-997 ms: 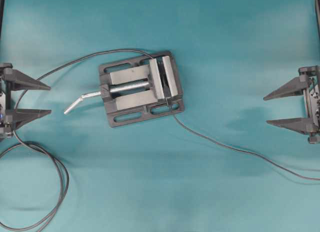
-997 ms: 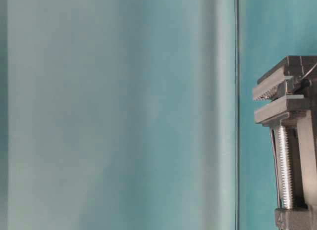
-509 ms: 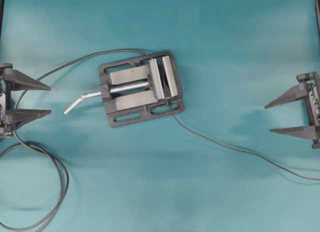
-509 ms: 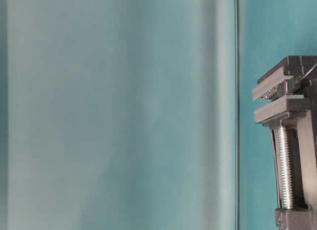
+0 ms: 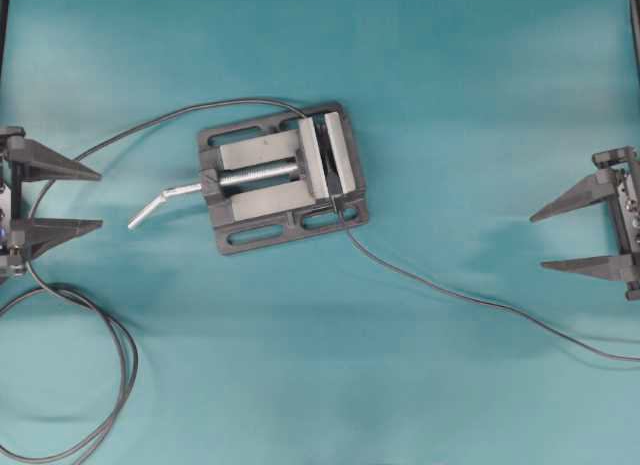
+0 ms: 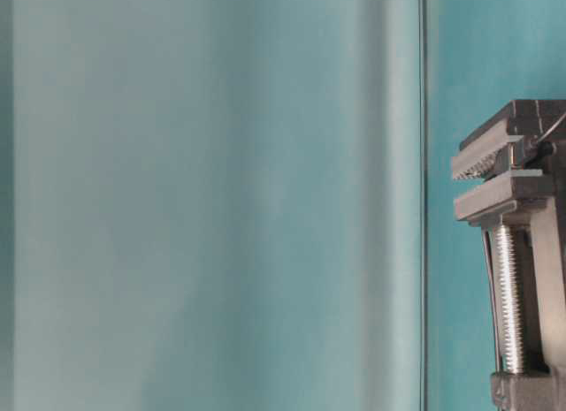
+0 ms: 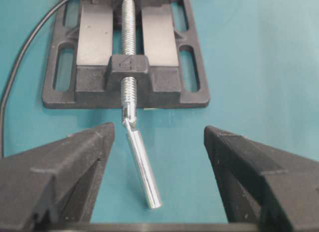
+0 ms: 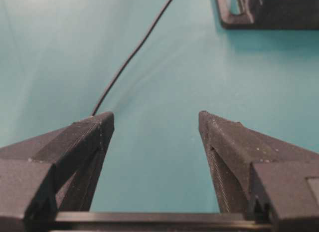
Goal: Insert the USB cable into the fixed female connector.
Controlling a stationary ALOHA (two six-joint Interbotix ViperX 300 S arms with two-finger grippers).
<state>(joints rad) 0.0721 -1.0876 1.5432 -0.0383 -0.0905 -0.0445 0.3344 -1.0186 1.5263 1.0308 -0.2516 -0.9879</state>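
Teal cloth covers the table (image 5: 450, 85), with the vise (image 5: 283, 177) left of centre and the socket (image 5: 327, 165) pinched in its jaws. Both grippers, left (image 5: 88, 197) and right (image 5: 540, 242), wait wide apart and empty. The cable (image 5: 470, 301) trails toward five o'clock from the vise, passing the right gripper at about seven o'clock; its plug is at the vise, in line with the socket, so I'd grip just behind the plug.
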